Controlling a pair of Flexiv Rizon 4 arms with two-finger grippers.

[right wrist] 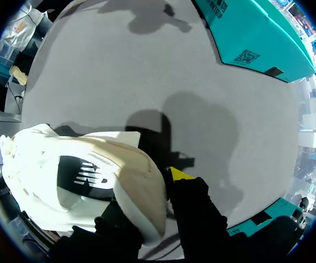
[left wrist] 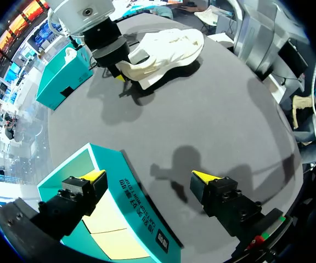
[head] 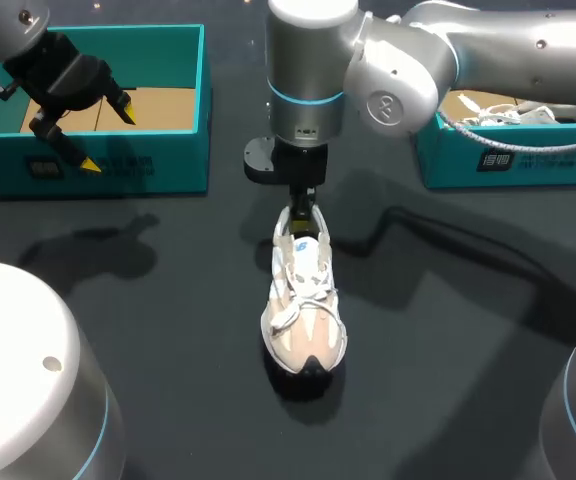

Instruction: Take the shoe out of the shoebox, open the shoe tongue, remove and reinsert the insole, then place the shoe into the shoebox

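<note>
The white-and-beige laced running shoe point(head: 305, 300) is held up by its heel just above the dark grey table point(head: 168, 300), out of any box; its dark-tipped toe points toward the robot's side and its heel away from it; the laces lie loosely over the tongue. At the shoe's heel, the silver right arm point(head: 308, 70) comes straight down from above; the right jaws are clenched on the shoe's heel collar, one yellow fingertip point(right wrist: 182, 174) pressed to the outside of the heel while the other finger is hidden behind the heel padding. Well apart from the shoe, beyond it and to its left, sits an open teal cardboard shoebox point(head: 168, 160) with a tan cardboard floor point(head: 163, 105); the left arm point(head: 58, 70) hangs over this box's near wall, nowhere near the shoe; the left jaws are released, spread wide with nothing between the yellow fingertips point(head: 88, 163), one on either side of that wall. Beyond the shoe and to its right stands a second teal box point(head: 508, 160), partly behind the right arm, holding pale laced footwear point(head: 498, 108) too hidden to describe.
</note>
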